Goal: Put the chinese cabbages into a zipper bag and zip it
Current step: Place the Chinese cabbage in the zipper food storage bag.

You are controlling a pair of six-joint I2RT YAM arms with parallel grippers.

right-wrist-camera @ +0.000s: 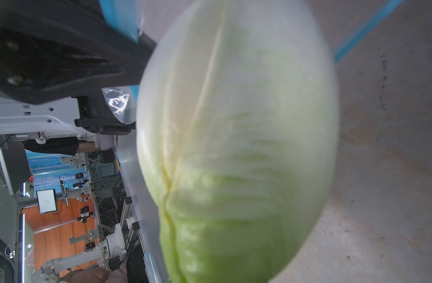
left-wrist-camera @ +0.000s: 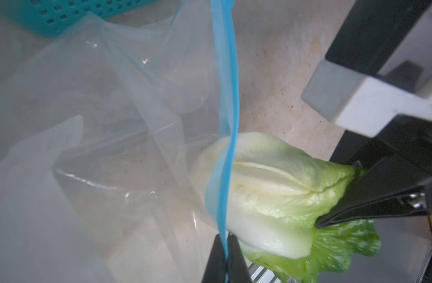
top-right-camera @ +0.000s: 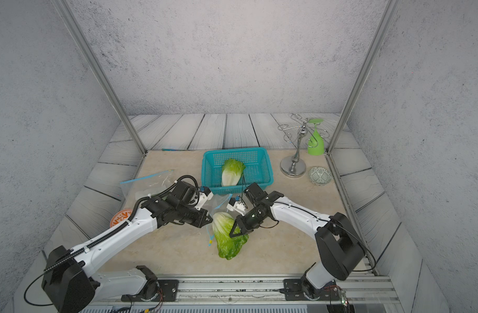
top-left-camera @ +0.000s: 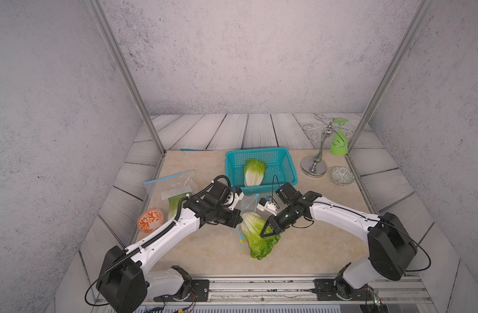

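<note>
You are in a robotics lab: your beige stone-look bench (top-left-camera: 313, 244) sits in a mock room of grey printed wall panels (top-left-camera: 246, 54) and bare aluminium posts (top-left-camera: 125, 73). Beyond it, the right wrist view shows more white robot arms (right-wrist-camera: 75, 257), a lit monitor (right-wrist-camera: 47, 201) and orange partition walls (right-wrist-camera: 50, 225).

1. Both top views are bright and even, lit softly from overhead. The tabletop (top-left-camera: 313, 249) reads pale beige with no blown-out patches.
2. Shadows are faint and soft-edged, lying close under the two arms.
3. Wide-angle distortion splays the frame posts outward toward the upper corners, and fine detail looks slightly soft.
4. The chrome stand (top-left-camera: 313, 166) carries small bright reflections.
5. In the left wrist view, white glints dot the clear film of the zipper bag (left-wrist-camera: 107, 137). The leafy end of the cabbage (left-wrist-camera: 271, 191) is fairly clear.
6. In the right wrist view the cabbage (right-wrist-camera: 234, 147), very close to the lens, is somewhat out of focus, while the distant room behind is sharper.
</note>
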